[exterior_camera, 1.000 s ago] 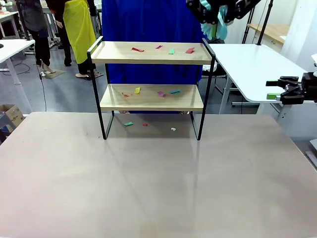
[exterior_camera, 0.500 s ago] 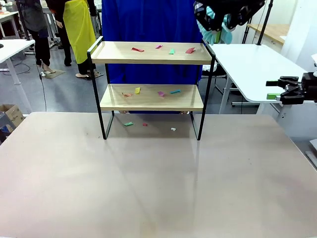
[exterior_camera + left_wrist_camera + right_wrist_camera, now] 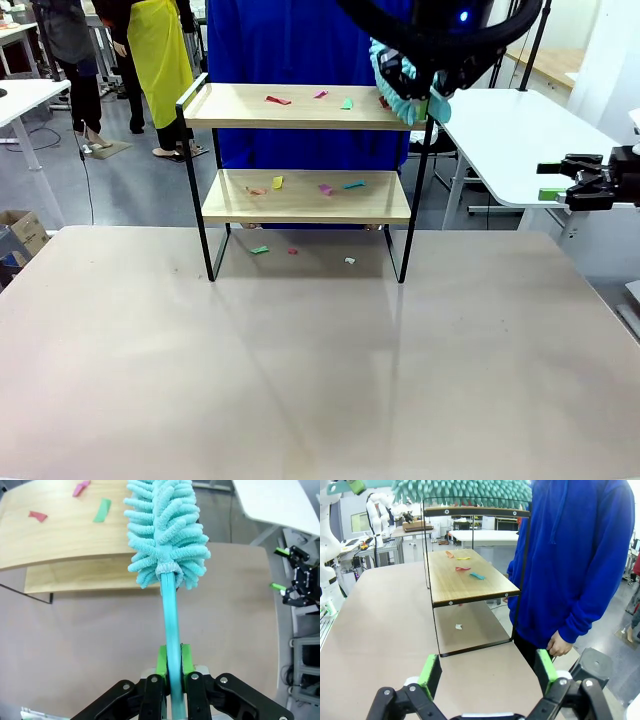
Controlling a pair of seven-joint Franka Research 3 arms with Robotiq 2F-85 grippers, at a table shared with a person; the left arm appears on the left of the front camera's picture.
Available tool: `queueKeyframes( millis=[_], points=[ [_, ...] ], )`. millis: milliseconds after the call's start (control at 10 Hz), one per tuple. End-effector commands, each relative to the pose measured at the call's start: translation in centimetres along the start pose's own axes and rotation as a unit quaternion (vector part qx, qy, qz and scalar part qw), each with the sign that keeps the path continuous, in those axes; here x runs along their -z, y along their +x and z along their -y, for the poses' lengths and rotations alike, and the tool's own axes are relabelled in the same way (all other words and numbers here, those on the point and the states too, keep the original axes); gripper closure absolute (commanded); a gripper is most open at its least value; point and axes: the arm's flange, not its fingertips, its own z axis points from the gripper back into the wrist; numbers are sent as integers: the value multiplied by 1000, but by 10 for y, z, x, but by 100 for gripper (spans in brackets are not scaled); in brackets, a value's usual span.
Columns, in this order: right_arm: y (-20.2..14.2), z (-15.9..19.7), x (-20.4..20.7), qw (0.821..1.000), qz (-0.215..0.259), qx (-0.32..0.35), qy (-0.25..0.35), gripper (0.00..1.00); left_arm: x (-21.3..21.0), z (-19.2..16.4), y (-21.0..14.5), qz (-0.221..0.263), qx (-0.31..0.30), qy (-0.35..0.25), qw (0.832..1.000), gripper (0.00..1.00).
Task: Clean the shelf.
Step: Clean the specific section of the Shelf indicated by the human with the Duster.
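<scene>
Surface: large beige table (image 3: 320, 380), matt, bare across its whole near half, with faint pale streaks of reflected light.
Room: open workshop with a grey floor (image 3: 130, 180). A white table (image 3: 510, 140) stands to the right, beyond the beige one. A cardboard box (image 3: 20, 232) sits on the floor at far left.
Shelf: the shelf (image 3: 230, 108) stands upright at the far middle of the table, with two wooden boards in a thin black frame.
Litter: coloured paper scraps (image 3: 277, 100). Four lie on the upper board, four on the lower, and three on the table under the shelf, between its legs.
Person: a person (image 3: 300, 50) in a blue hooded top stands just behind the shelf. In the right wrist view, one hand (image 3: 560, 645) hangs at the side near the table's far edge.
Background: a second person (image 3: 160, 50) in a yellow apron is at far left, well apart from the table.
Left gripper: the left gripper (image 3: 173, 661) is clamped tight on the thin teal handle of a duster (image 3: 167, 525). The handle runs straight out between the green pads.
Duster head: over the right end of the upper board, partly covering the rightmost scrap. Whether it touches the board cannot be told.
Right gripper: the right gripper (image 3: 548, 181) is beside the white table, off the beige table's far right corner. Its jaws are spread wide with nothing between them, and it faces the shelf's right end.
In the way: the duster head hides the shelf's upper right corner in the front view.
</scene>
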Motion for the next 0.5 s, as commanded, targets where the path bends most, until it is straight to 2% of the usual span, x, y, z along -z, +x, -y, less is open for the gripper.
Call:
queueKeyframes(
  millis=[0, 200, 300, 400],
  points=[
    [3, -1, 1, 1000, 0, -3, 2, 0, 6, -10, -4, -12, -13, -9, 1000, 87],
    [3, -1, 1, 1000, 0, -3, 2, 0, 0, -18, 0, -47, -16, -8, 999, 87],
    [3, -1, 1, 1000, 0, -3, 2, 0, 11, -2, -1, -15, -5, -3, 1000, 87],
    [3, -1, 1, 1000, 0, -3, 2, 0, 11, -2, -1, -15, -5, -3, 1000, 87]
  ],
)
